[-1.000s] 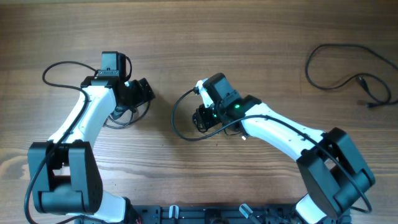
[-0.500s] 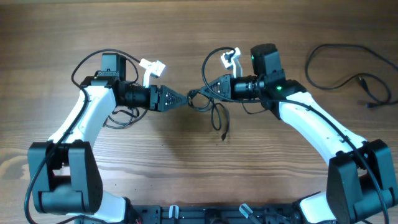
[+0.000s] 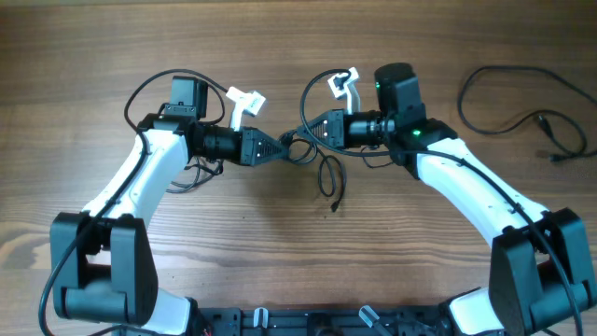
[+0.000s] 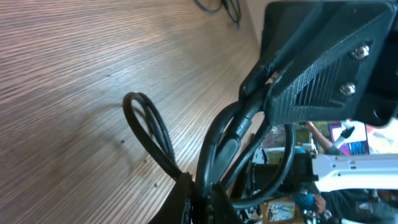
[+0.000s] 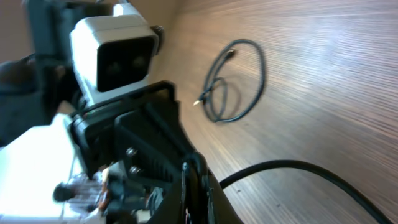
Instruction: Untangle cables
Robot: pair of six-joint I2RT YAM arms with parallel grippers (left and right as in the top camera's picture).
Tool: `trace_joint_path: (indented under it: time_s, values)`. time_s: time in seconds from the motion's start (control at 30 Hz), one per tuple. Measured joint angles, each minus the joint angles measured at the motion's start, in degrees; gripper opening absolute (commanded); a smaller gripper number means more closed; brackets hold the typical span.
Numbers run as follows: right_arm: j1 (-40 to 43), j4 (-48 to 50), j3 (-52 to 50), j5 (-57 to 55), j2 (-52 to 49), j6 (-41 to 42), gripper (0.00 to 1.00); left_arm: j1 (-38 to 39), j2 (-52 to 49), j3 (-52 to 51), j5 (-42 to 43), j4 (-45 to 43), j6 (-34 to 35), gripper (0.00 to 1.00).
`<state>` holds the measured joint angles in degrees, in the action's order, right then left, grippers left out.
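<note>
1. The knotted cables (image 3: 297, 147) sit above mid-desk (image 3: 280, 56), stretched along the nine-to-three line.
2. Left fingers (image 3: 278, 149) are clamped on them from nine o'clock, and right fingers (image 3: 310, 133) are pinched on them from three, equally near.
3. A loose tail (image 3: 328, 182) dangles toward six.

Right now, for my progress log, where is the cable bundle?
Overhead view, centre of the table: the cable bundle is gripped between the left hand and right hand, a loop dangling beneath.

Pale brown wood-grain table (image 3: 280, 56) fills the overhead view, evenly lit; left wrist view shows blurred colourful clutter (image 4: 354, 134) at 4 o'clock.
</note>
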<state>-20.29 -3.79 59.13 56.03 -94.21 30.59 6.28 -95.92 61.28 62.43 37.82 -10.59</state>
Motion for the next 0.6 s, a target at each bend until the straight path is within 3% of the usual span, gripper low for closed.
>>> trace_joint_path:
  time_s: [0.1, 0.23, 0.27, 0.3, 0.37, 0.5, 0.6]
  values:
    - [3.6, 0.3, 0.0, 11.8, -0.5, -4.2, 0.04, 1.1, 1.3, 0.1, 2.9, 0.1, -2.3, 0.04]
    - [7.4, 0.5, 0.0, 19.2, -0.7, -5.2, 0.04, 1.8, 1.5, 0.7, 3.0, 0.0, -2.7, 0.04]
    - [9.1, 1.3, 0.0, 21.8, -0.7, -5.3, 0.13, 1.5, 1.5, 0.6, 0.2, 0.3, -2.6, 0.04]
    - [11.2, 1.7, 0.0, 23.7, -0.3, -6.4, 0.47, 0.5, 1.0, 0.4, -2.8, 0.5, -2.4, 0.04]
    - [12.1, 1.8, 0.0, 24.9, -0.3, -9.7, 0.40, -0.3, 0.6, 0.1, -6.3, 0.7, -2.4, 0.04]
    - [10.4, 2.4, 0.0, 25.4, -0.3, -8.9, 0.40, -0.3, 0.6, 0.0, -7.6, 1.6, -2.9, 0.04]
    - [3.7, 1.1, 0.0, 20.3, -0.3, -2.9, 0.41, -0.3, 0.6, 0.0, -8.0, 0.7, -3.7, 0.04]
